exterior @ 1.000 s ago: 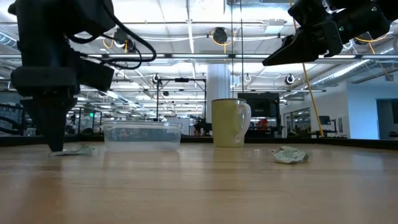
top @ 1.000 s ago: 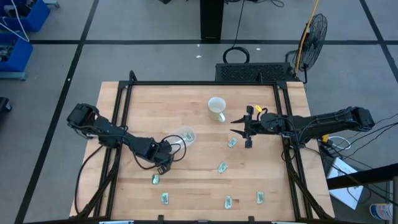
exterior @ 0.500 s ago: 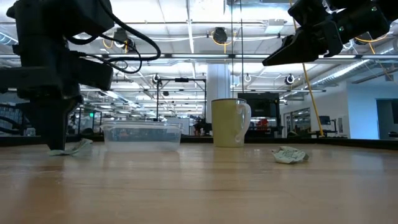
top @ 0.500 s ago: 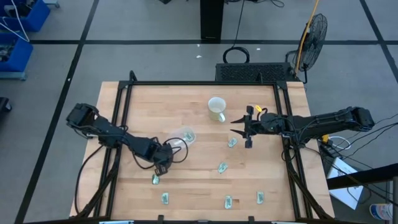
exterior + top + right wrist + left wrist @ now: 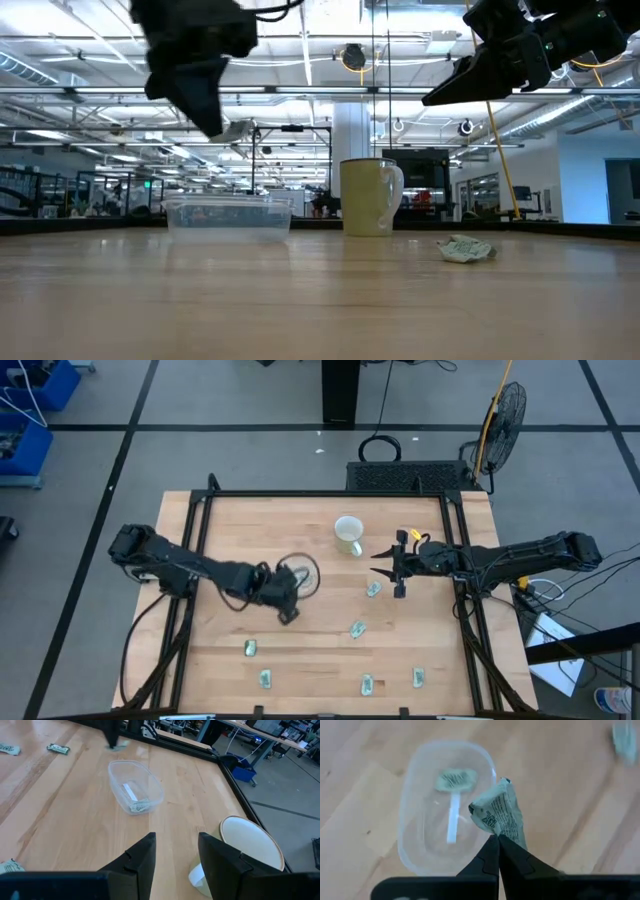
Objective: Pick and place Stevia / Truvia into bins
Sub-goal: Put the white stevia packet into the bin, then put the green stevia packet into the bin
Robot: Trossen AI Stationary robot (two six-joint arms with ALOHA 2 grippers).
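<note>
Left gripper (image 5: 496,838) is up off the desk (image 5: 320,650), fingers clenched on a green-white packet (image 5: 499,814) right above the clear bin (image 5: 420,820). One packet (image 5: 456,779) lies inside already. Right gripper (image 5: 176,851) hangs near the mug (image 5: 252,845), fingers released.

White mug (image 5: 348,536) on wooden table (image 5: 320,660), black fan (image 5: 503,412)

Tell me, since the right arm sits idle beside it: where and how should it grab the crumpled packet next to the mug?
Probably from straight above, pinching the crumpled packet across its narrow width at the middle. It lies loose on the bare table, clear of the mug, and its raised creases give the fingers something to catch. The open right hand already hovers close beside it.
</note>
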